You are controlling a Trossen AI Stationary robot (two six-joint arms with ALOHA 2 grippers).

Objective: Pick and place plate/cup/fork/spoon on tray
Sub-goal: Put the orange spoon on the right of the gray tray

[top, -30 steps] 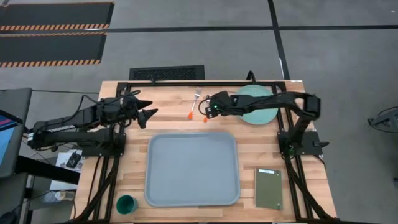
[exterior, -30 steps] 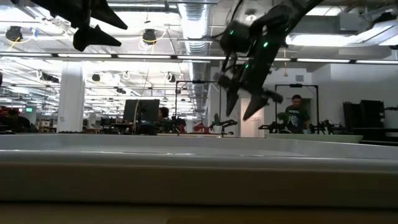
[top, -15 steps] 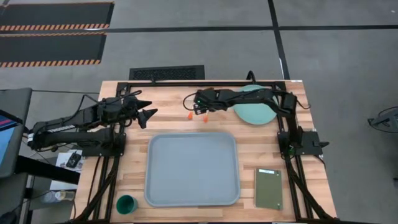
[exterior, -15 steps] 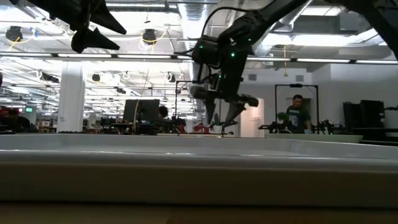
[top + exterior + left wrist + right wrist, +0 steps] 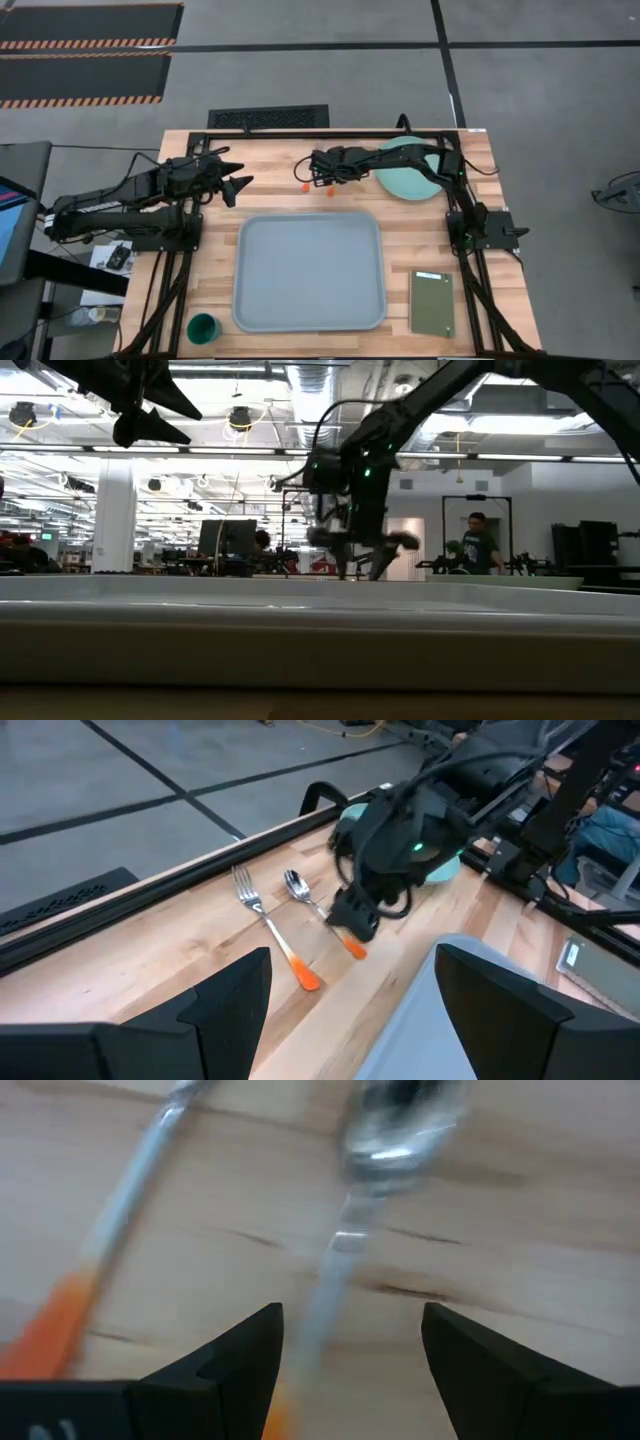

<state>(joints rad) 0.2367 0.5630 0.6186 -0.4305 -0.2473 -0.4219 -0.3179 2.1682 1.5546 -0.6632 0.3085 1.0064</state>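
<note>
Right tool prongs apart astride spoon metal neck; orange-handled fork beside.

No lettering, label or number can be read (signs included).

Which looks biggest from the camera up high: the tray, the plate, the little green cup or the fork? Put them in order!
1. The tray, easily the biggest.
2. The plate, though the right arm covers part of it.
3 and 4. The cup and the fork: the fork is mostly hidden under the right gripper, so I can't rank these two.
</note>
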